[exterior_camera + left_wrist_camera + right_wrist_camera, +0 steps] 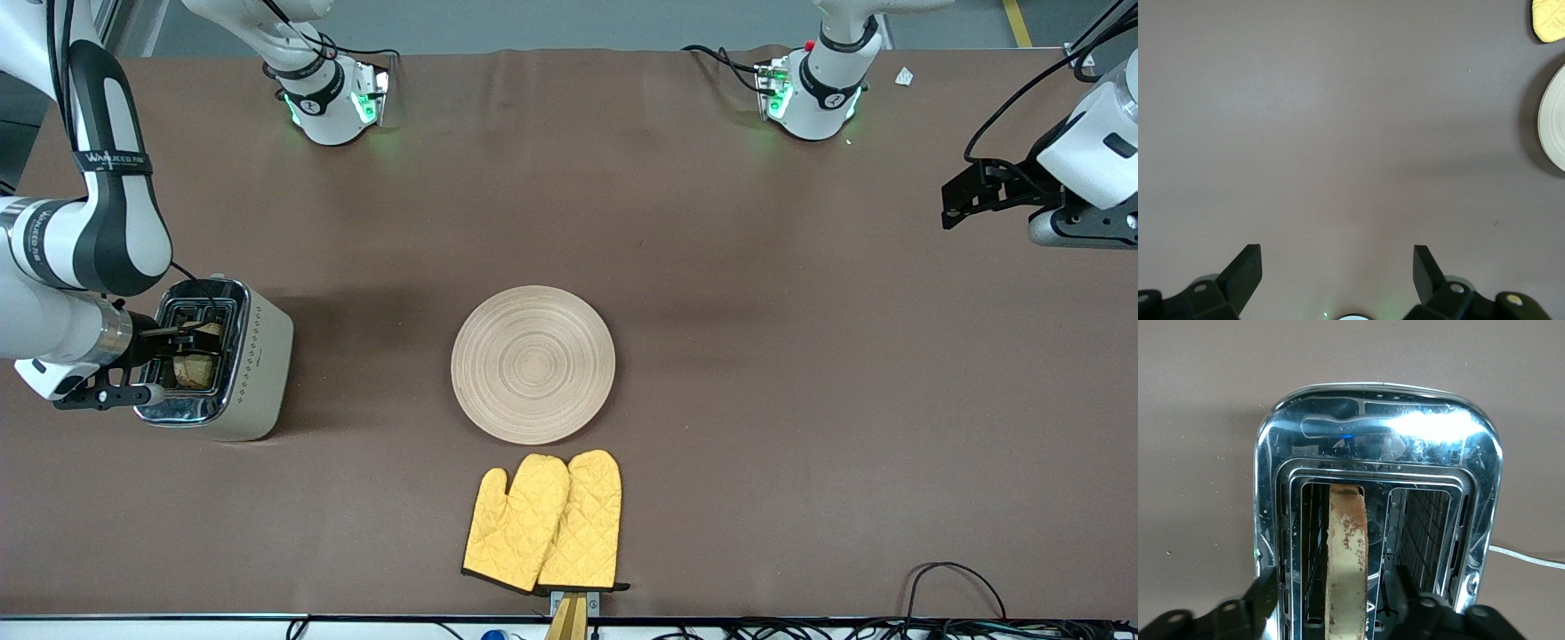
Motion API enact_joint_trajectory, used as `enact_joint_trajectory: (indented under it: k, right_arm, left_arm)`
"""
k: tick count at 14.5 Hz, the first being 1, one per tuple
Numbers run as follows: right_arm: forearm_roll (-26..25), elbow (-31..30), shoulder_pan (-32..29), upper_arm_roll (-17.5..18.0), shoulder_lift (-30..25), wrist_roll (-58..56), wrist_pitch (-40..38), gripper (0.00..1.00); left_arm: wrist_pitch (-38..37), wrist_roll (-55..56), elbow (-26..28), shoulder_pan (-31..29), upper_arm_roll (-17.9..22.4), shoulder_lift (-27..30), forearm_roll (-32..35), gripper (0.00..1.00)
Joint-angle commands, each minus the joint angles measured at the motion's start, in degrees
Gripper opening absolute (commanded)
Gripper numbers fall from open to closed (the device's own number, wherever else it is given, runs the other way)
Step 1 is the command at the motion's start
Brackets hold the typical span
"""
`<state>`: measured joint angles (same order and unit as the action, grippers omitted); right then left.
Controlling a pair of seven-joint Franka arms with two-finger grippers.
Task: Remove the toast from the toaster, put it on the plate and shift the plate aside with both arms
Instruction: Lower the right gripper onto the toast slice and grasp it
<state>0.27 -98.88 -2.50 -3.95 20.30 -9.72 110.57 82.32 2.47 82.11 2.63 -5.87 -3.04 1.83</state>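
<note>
**Toast in toaster slot, right gripper straddling it; left arm waiting**

The toast point(1346, 553) stands on edge in one slot of the toaster point(258, 356), its crust edge showing above the slot rim. In the front view a pale brown patch of it shows inside the slot under the gripper. The second slot beside it holds no bread that I can see.

The right gripper point(1335, 593) is directly over the toaster's chrome top, fingers lowered to either side of the slice. One finger point(1265, 593) sits outside the slice, the other over the empty second slot. The jaws are parted around the toast; the pads do not touch the bread yet.

The toaster sits at the right arm's end of the table, well apart from the plate point(532, 364). The plate lies flat near the table's middle, nothing on it. A pair of yellow mitts point(544, 521) lies just beside the plate, nearer the front camera, overlapping each other.

The left gripper point(1338, 273) hangs over bare brown table point(800, 356) at the left arm's end, jaws wide apart and holding nothing. That arm waits. Its wrist view catches the plate's rim and a mitt tip at the frame edge.
</note>
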Motion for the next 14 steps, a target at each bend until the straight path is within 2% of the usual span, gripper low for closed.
enact_joint_trajectory:
  k: [1,7,10,14]
  right_arm:
    - [1.7,-0.3,-0.5,0.4,-0.7,-0.4,0.0,0.05]
    - [1.8,1.1,-0.7,0.4,-0.8,-1.1,-0.7,0.01]
    - [4.3,6.7,-0.8,0.4,-3.5,-0.8,-9.7,0.01]
    - [5.3,8.3,-0.2,0.7,-10.1,-0.7,-15.4,0.02]
  left_arm:
    - [-0.3,-0.1,-1.6,-0.1,-0.1,-0.7,0.4,1.0]
    - [-0.3,-0.6,-1.6,-0.5,-0.2,-0.7,0.3,1.0]
    - [-0.3,-0.2,-1.6,0.0,-0.2,-0.7,0.3,1.0]
    - [-0.3,-0.4,-1.6,-0.2,-0.1,-0.7,0.4,1.0]
